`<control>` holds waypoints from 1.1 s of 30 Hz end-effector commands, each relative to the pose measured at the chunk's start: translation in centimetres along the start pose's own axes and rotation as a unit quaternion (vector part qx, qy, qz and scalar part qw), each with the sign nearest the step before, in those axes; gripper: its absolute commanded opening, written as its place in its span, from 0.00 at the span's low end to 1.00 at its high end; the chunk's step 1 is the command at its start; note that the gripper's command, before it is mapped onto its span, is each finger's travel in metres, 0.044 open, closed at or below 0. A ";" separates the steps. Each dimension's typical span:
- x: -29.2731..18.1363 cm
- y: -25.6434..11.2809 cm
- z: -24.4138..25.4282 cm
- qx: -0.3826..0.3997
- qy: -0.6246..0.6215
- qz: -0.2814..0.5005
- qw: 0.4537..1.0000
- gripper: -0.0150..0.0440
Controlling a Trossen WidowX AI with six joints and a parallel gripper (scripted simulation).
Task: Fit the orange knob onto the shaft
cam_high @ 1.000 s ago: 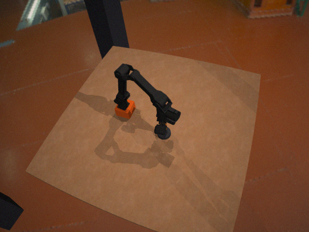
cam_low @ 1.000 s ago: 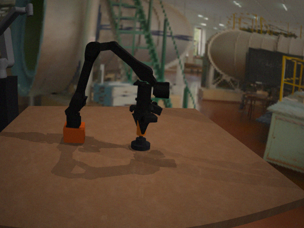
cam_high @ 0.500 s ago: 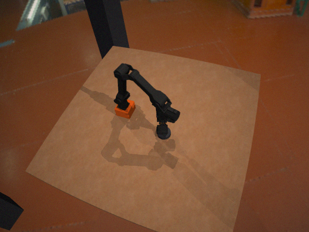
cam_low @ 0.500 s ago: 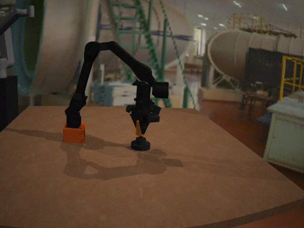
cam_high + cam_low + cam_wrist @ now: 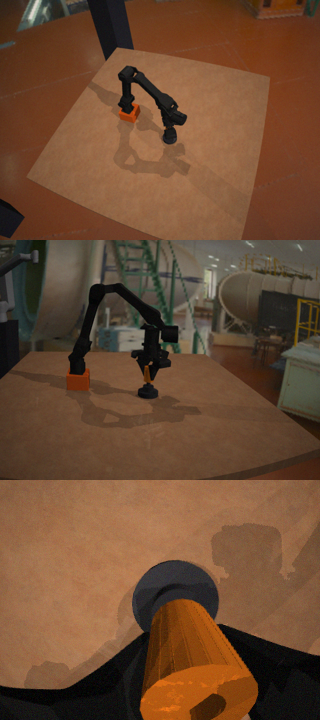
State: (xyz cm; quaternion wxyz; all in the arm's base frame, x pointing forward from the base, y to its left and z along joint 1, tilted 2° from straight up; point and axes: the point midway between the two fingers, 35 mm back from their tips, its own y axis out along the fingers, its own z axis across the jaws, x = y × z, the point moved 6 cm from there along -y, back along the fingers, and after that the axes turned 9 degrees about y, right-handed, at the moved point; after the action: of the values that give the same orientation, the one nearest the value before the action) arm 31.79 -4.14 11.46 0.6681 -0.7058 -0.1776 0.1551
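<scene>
The orange knob (image 5: 146, 373) (image 5: 182, 635) is upright, its narrow end up in the exterior view. My gripper (image 5: 148, 376) (image 5: 183, 635) is shut on it, one dark finger on each side. The round dark pedestal (image 5: 169, 141) (image 5: 147, 393) (image 5: 150, 587) stands directly below. A short dark piece of the shaft (image 5: 148, 383) shows between the knob's lower edge and the pedestal's raised middle, so the knob is above the pedestal, not down on it. The knob's hole and the shaft's flat side are hidden. A dark recess shows on the knob's near end in the wrist view.
The arm's orange base block (image 5: 127, 117) (image 5: 78, 382) stands on the brown table top (image 5: 206, 103) (image 5: 77, 446), left of the pedestal in the top and exterior views. The arm arches from it over to the pedestal. Arm shadows lie across the table around the pedestal.
</scene>
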 end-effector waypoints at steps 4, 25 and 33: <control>0.3 0.0 -0.2 -0.001 -0.028 -0.003 1.000 0.25; -0.1 0.5 0.0 -0.001 -0.030 -0.003 1.000 0.25; 0.0 0.7 0.0 -0.001 -0.029 -0.003 1.000 0.25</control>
State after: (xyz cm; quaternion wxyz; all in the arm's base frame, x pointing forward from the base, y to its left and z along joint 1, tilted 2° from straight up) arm 31.71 -4.18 10.76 0.6624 -0.7008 -0.1987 0.1749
